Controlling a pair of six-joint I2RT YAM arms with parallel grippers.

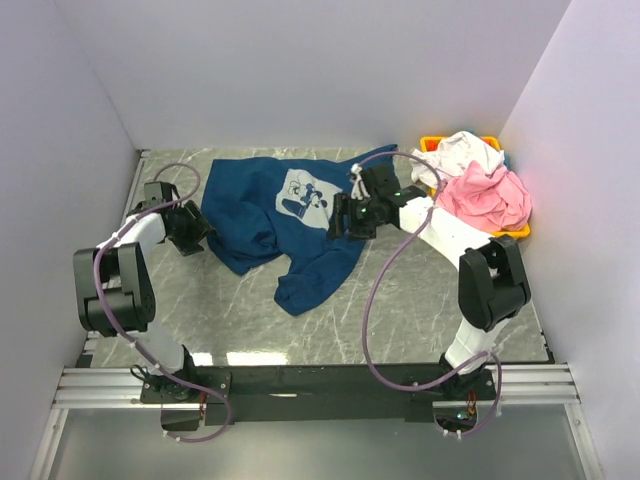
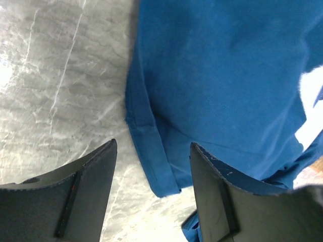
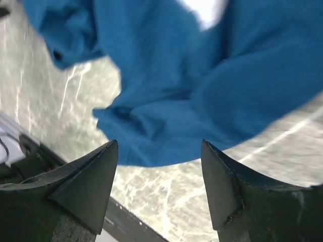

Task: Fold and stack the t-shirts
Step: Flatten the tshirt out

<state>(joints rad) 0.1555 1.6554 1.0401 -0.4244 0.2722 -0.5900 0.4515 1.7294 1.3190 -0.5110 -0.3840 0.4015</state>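
Observation:
A navy blue t-shirt (image 1: 262, 215) with a white-and-black chest print (image 1: 305, 195) lies rumpled on the grey marble table (image 1: 420, 300). At its left edge my left gripper (image 1: 198, 236) is open. In the left wrist view the shirt's hemmed corner (image 2: 151, 161) lies between the fingers (image 2: 91, 191), unclamped. Over the shirt's right side my right gripper (image 1: 342, 218) is also open. In the right wrist view the cloth edge (image 3: 166, 126) sits just ahead of the fingertips, with bare table between them. A pink t-shirt (image 1: 490, 195) and a white t-shirt (image 1: 462, 152) are piled at the back right.
The pink and white shirts sit in a yellow plastic bin (image 1: 518, 233) in the back right corner. White walls close in the table on three sides. A metal rail (image 1: 320, 385) carrying the arm bases runs along the near edge.

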